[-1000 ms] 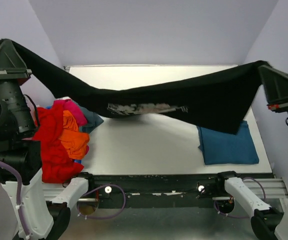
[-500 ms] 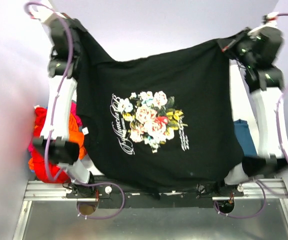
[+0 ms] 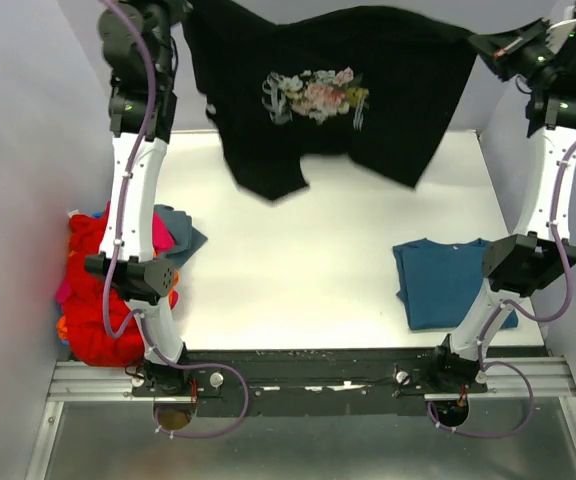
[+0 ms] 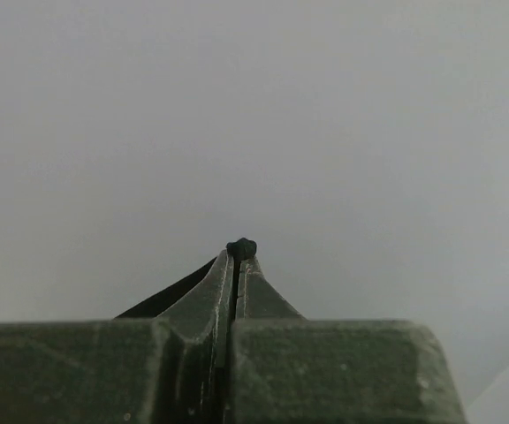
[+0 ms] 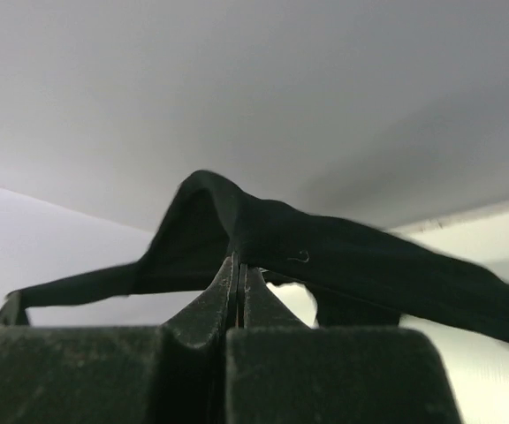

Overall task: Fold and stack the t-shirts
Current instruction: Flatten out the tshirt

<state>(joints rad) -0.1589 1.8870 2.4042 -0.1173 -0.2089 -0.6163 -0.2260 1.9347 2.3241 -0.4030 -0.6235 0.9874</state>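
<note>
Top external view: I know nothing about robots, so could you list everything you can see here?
black t-shirt: one, black with a rose print, held up in the air over the table's far side
teal-blue t-shirt: one, teal-blue, folded flat on the table's right side
pile of t-shirts: number unclear, red, orange, pink and grey-blue, heaped at the table's left edge
table: one, white, centre
rail: one, dark, along the table's near edge
left arm, right arm: two, white and black, raised high
left end effector, right end effector: two, dark, each shut on the black t-shirt
</note>
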